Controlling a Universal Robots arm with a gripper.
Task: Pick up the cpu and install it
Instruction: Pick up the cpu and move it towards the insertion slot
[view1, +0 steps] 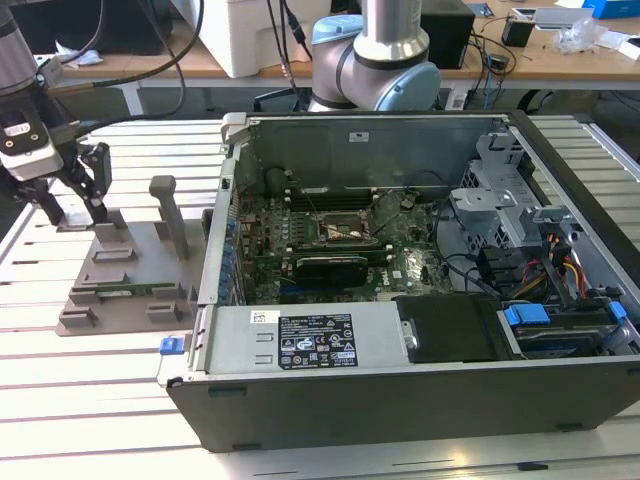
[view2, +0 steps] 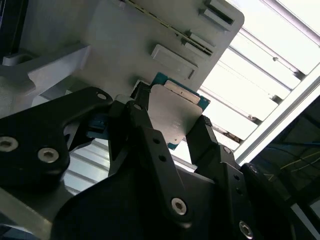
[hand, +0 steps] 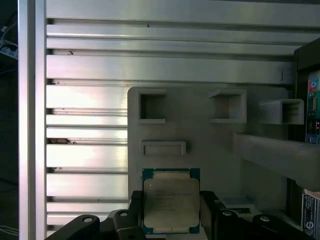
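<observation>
My pincer (view1: 72, 205) hangs low over the one grey holder plate (view1: 130, 262) at the exterior view's left, well apart from the one open computer case (view1: 400, 400) on the same slatted metal table (view1: 90, 410). My two black fingers (view2: 145, 137) are drawn in against opposite edges of the single cpu (hand: 171, 200), so I have it clamped between them. It is clear of the plate. Its silvery top faces my wrist cameras, with a thin blue-green rim around it. In the first wrist view I count one low raised bar (hand: 163, 148) and three square pockets (hand: 152, 106) on the plate beyond the chip. In the exterior view one upright post (view1: 168, 210) stands on the plate, and one long green memory stick (view1: 128, 291) lies in a slot along the edge nearer the camera. Inside the case I see one square socket (view1: 347, 231) on the motherboard
</observation>
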